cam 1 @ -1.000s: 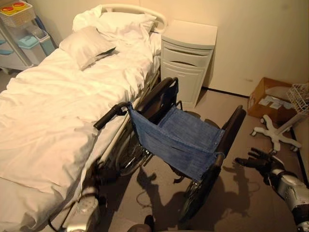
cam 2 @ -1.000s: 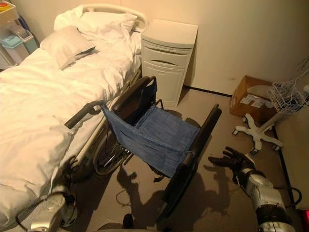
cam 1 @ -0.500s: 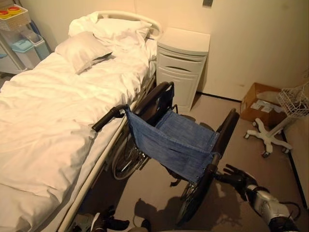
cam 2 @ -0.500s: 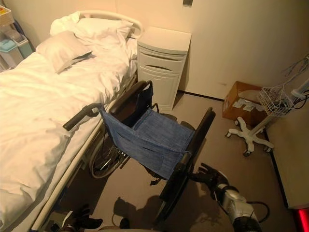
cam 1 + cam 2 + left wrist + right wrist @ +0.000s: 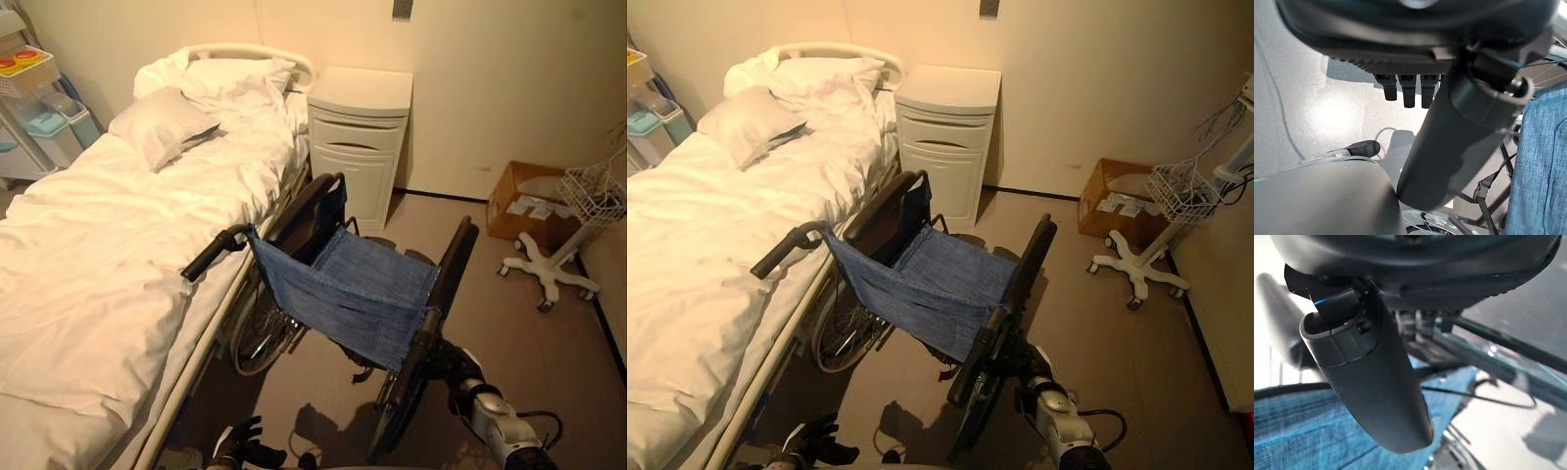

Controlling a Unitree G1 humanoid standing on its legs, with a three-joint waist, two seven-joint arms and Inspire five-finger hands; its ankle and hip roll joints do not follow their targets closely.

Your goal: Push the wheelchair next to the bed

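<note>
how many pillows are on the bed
2. A greyish satin pillow lies tilted on the sheet nearer the bed's middle. A white pillow lies behind it against the curved white headboard. The rumpled bedding could hide another.

white bedside cabinet (image 5: pixel 359 137) against far wall; cardboard box (image 5: pixel 529 201) on floor at right, near a white wheeled stand base (image 5: pixel 545 270) carrying a wire basket (image 5: pixel 592 194); plastic drawer cart (image 5: pixel 39 122) far left

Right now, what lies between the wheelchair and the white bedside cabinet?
Bare floor alone, in both eye views; the wheelchair stands apart from the cabinet, its left side against the bed.
</note>
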